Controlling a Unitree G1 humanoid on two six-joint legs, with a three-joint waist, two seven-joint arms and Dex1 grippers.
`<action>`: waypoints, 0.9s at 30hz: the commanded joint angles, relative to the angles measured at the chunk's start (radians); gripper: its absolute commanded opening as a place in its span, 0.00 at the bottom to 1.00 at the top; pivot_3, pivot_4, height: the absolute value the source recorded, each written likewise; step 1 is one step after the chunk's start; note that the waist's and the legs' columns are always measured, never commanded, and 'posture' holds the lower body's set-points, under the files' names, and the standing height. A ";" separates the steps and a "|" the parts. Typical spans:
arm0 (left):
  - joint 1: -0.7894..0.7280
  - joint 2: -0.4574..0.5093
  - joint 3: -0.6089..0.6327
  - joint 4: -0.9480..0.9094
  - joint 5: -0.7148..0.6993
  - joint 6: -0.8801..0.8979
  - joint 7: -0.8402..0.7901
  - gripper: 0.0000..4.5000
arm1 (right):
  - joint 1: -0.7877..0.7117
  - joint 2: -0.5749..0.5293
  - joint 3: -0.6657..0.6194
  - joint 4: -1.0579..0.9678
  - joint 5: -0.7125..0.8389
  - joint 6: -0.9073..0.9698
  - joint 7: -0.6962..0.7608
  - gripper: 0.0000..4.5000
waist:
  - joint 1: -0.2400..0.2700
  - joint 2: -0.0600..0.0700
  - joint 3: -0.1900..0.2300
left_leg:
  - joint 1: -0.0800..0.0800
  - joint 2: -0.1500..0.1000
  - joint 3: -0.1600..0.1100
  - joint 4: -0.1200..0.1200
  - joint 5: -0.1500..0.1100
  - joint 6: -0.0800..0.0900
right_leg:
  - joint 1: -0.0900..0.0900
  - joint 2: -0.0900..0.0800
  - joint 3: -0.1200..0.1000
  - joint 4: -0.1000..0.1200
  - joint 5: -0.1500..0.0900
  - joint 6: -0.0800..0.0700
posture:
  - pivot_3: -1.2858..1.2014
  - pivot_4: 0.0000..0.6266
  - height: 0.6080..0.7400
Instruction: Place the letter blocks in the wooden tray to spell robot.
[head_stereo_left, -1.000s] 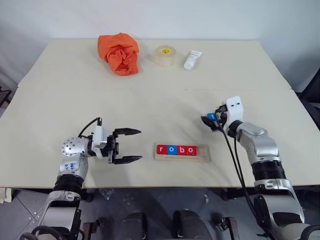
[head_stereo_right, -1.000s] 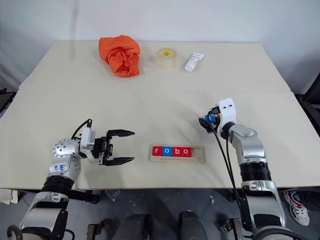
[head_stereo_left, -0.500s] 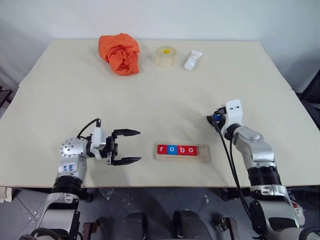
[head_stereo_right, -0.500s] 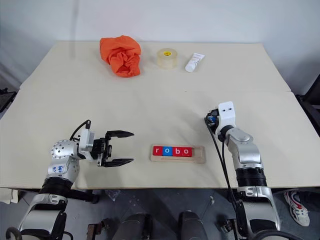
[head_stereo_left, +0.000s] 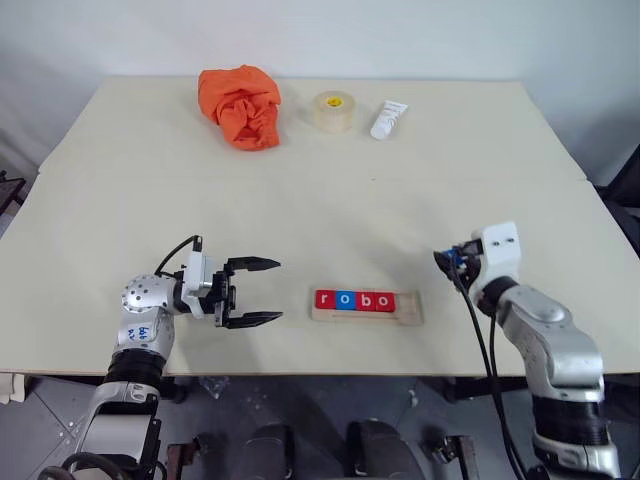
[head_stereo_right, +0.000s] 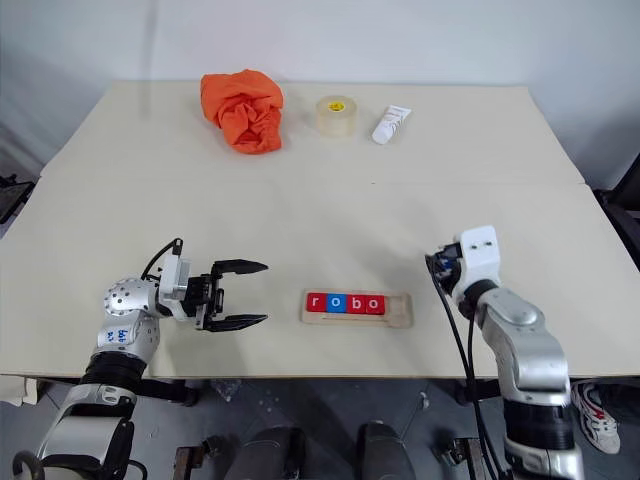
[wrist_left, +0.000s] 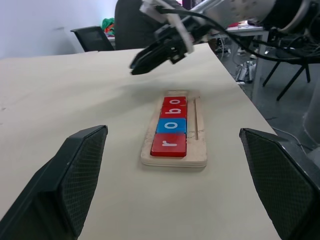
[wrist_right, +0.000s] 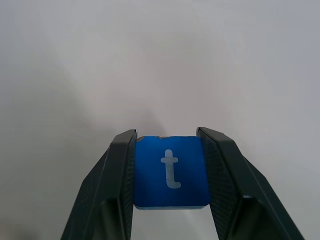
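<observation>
four blocks (head_stereo_left: 354, 299), r-o-b-o, are seated in the tray (head_stereo_left: 408, 310), its empty end slot lying nearest the right gripper (head_stereo_left: 447, 262), clamped on the t block (wrist_right: 171, 171); left gripper (head_stereo_left: 262, 292) is held open.

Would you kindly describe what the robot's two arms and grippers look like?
Both arms are silver-grey metal with black joint bands. Each gripper, left gripper and right gripper, has two black fingers, a white wrist block and a black cable. Blue handwriting marks the left arm.
</observation>
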 joint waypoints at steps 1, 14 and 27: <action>-0.013 0.002 0.000 -0.008 -0.019 0.002 -0.101 1.00 | 0.102 0.003 -0.037 -0.175 0.035 0.057 -0.018 0.33 | -0.001 0.000 0.000 | 0.000 0.000 0.000 -0.001 0.000 0.000 | 0.000 0.000 0.000 0.000 0.000 0.000 | 0.52 0.24 1.00; -0.029 -0.002 -0.012 -0.004 -0.019 0.004 -0.106 1.00 | 0.229 0.028 -0.017 -0.225 0.033 0.044 -0.041 0.55 | -0.001 0.000 0.000 | 0.002 0.000 0.001 -0.002 0.001 0.000 | 0.000 0.000 0.002 -0.001 0.000 0.000 | 0.52 0.24 1.00; -0.011 -0.013 -0.018 -0.020 -0.020 -0.002 -0.101 1.00 | 0.193 -0.360 0.006 -0.128 0.090 -0.061 0.367 0.99 | 0.000 0.000 0.000 | 0.002 0.000 0.001 -0.002 0.000 0.001 | 0.001 0.001 0.001 -0.006 0.000 0.000 | 0.52 0.24 1.00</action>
